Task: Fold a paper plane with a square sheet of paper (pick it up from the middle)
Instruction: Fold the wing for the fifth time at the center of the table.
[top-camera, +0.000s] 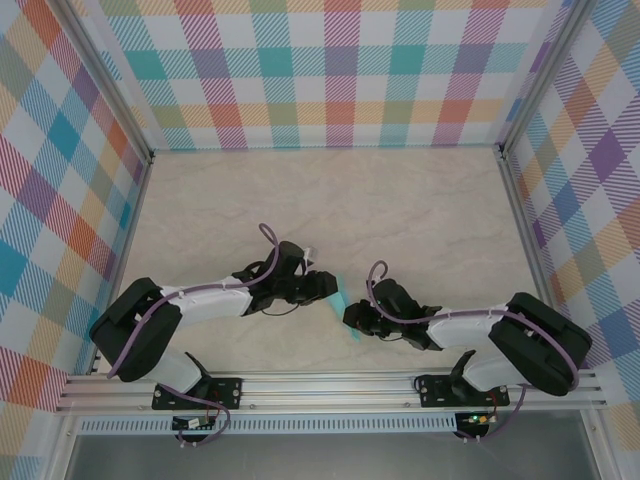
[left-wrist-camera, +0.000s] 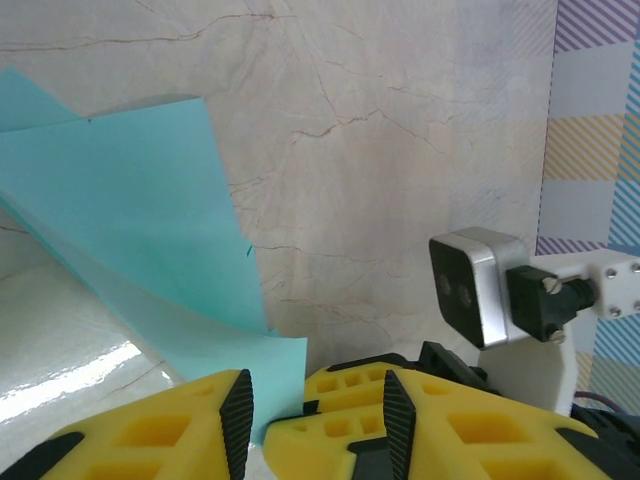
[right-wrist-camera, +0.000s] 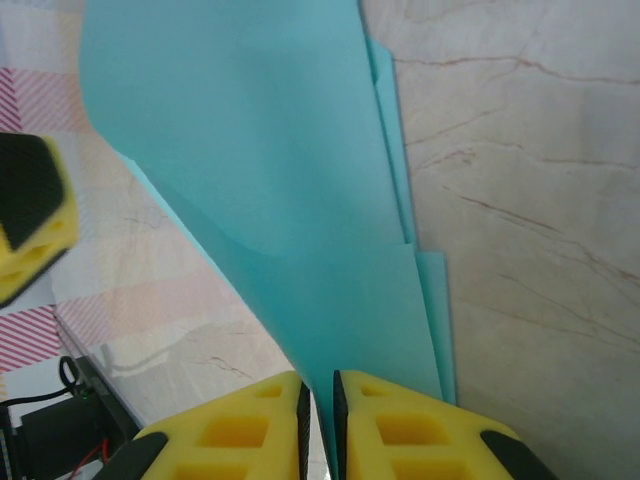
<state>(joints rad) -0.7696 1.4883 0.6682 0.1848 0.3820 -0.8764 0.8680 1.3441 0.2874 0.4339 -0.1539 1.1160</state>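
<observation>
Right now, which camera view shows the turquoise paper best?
Right wrist: the turquoise paper is large, layered edges plain, between the right claw's parted fingers. Left wrist shows a folded part; top external, a small sliver between the arms.

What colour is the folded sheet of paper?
The paper is plain turquoise-cyan, clearest in the right wrist view.

— What did the paper (right-wrist-camera: 280, 200) look like?
— Plain turquoise, folded into overlapping layers with sharp edges.
— And how was it posed?
— It stood on edge, tilted, over the near middle of the surface (right-wrist-camera: 520, 200). Its lower edge was between the right tool's parted fingers.
</observation>
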